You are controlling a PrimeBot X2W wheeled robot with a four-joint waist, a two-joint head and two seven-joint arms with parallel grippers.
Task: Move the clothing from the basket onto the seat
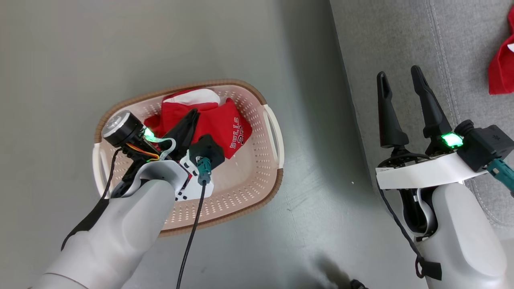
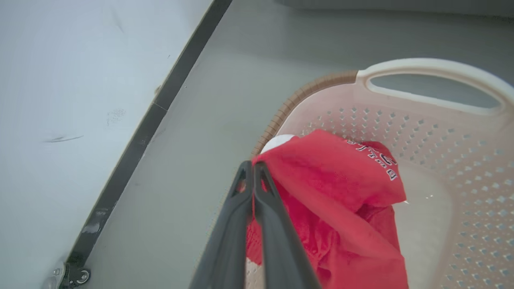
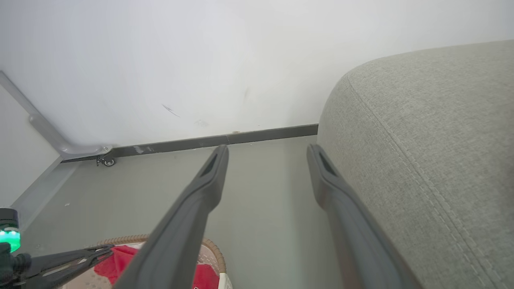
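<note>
The cream basket (image 1: 257,188) with a brown rim stands on the grey floor and holds red clothing (image 1: 221,120), the "BULLS 23" print facing right. My left gripper (image 1: 194,114) reaches into it, shut on a fold of the red clothing (image 2: 321,176); in the left wrist view its fingertips (image 2: 245,176) pinch the cloth's edge. Over the grey seat (image 1: 401,48) my right gripper (image 1: 399,78) is open and holds nothing. Another red garment (image 1: 502,68) lies on the seat at the right edge. In the right wrist view the seat (image 3: 433,140) rises on the right, the basket (image 3: 213,251) low down.
A white wall with a dark baseboard (image 3: 209,141) runs beyond the basket, and a small caster (image 3: 108,162) sits at its foot. Grey floor (image 1: 313,120) separates the basket from the seat. A black cable (image 1: 192,237) hangs from my left wrist.
</note>
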